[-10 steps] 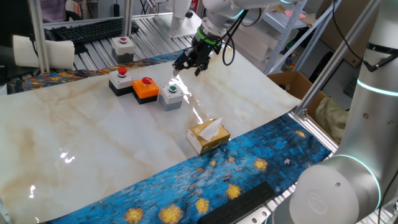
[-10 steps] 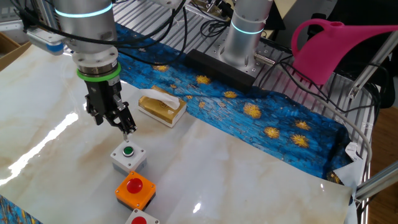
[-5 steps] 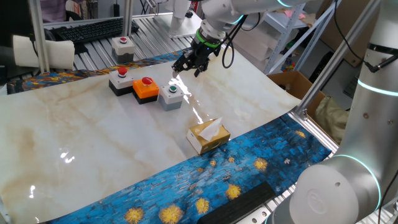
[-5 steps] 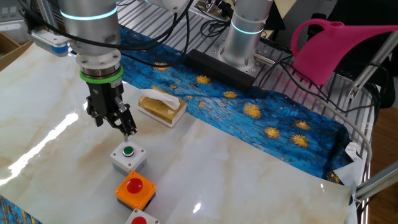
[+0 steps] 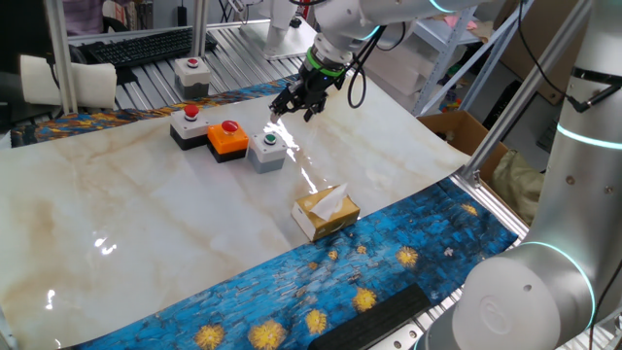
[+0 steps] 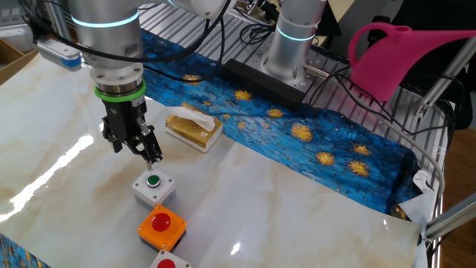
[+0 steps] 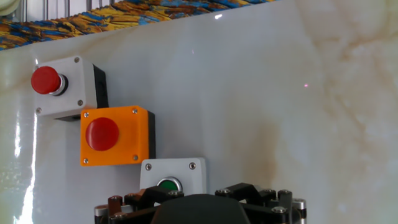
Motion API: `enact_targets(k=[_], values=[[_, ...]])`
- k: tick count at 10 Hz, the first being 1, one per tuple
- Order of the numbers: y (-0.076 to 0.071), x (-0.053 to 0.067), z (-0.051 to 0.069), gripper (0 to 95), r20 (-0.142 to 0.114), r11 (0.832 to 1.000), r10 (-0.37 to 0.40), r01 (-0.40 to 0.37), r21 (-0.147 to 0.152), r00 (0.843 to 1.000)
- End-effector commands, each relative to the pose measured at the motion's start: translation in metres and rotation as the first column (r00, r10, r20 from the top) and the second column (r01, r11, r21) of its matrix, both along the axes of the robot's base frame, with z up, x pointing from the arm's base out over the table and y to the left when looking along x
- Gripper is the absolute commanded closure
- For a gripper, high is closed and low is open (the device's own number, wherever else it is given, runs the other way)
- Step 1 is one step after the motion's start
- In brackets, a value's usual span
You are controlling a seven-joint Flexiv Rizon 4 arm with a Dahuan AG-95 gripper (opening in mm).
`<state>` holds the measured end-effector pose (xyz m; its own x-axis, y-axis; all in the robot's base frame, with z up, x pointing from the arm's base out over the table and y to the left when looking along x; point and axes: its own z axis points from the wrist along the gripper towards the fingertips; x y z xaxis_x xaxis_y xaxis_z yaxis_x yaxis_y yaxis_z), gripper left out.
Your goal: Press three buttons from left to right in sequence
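Note:
Three button boxes sit in a row. The black box with a white top and red button is on the left. The orange box with a red button is in the middle. The grey box with a green button is on the right. My gripper hovers a little above and beyond the grey box, touching nothing. In the other fixed view its fingers are wide open above the grey box. The hand view shows all three boxes, with the green button just ahead of the gripper body.
A tan tissue box lies on the marble table toward the front right. A separate pale grey box with a red button stands behind the table. A blue patterned cloth covers the front edge.
The gripper has moved slightly down above the grey box. The boxes have not moved.

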<state>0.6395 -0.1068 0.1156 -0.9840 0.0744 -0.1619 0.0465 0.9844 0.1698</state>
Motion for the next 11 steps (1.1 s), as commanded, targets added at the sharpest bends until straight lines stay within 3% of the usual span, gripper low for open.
enact_targets(k=[1,11], values=[[0.0001,-0.0008,0.0002,0.0,0.002,1.000,0.002,-0.002,-0.002,1.000],[-0.0018,0.0010,-0.0090,0.0,-0.001,1.000,0.002,-0.002,-0.003,1.000]])
